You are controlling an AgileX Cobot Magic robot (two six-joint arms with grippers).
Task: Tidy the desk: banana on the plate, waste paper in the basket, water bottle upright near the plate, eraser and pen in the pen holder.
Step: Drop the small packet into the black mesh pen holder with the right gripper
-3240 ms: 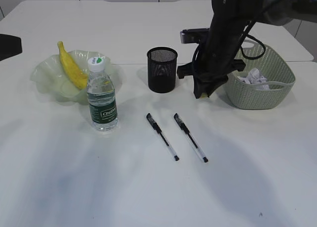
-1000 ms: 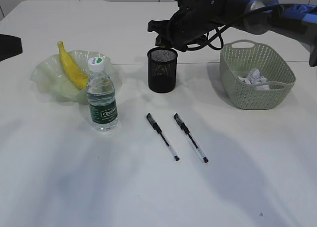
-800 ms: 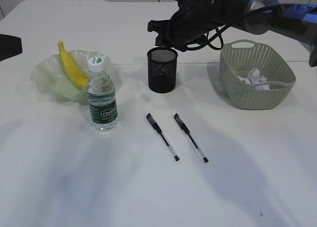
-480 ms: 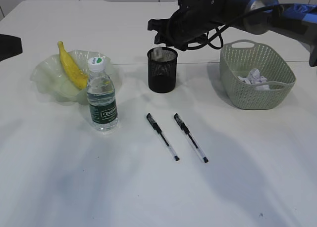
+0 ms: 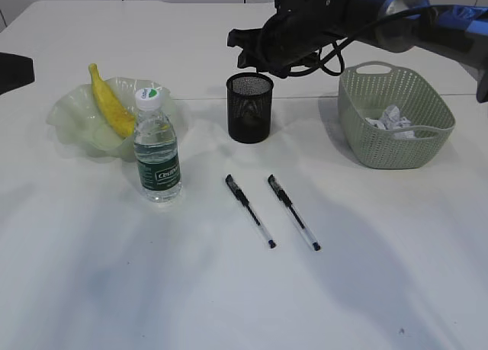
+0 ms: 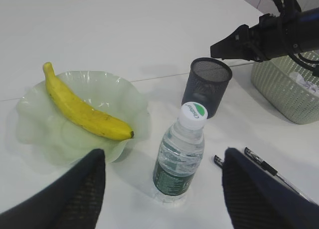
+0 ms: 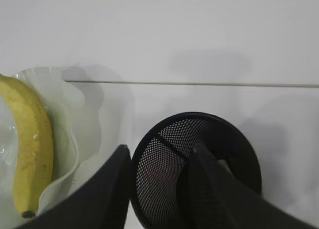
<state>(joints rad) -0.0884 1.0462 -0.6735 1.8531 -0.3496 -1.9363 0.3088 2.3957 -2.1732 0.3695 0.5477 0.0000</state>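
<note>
Pens point(image 5: 249, 210) lying below-left of right gripper point(image 7: 158, 184), spread empty over holder point(image 5: 249, 107); light, stiff, slippery, best pinched mid-barrel. Left gripper point(image 6: 162, 189) spread too.

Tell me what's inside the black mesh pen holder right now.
Looking down into the pen holder, a small pale object shows near the bottom, likely the eraser. The right end effector covers part of the opening. No pens inside.

Right claw point(image 7: 157, 189) cut off by the bottom edge in its wrist view, pen holder point(image 7: 195, 170) partly behind its fingers, banana point(image 7: 28, 146) clipped at left, left claw point(image 6: 162, 189) fingers blurred and cut off, waste paper point(image 5: 393, 120) half hidden by the basket point(image 5: 396, 148) wall
</note>
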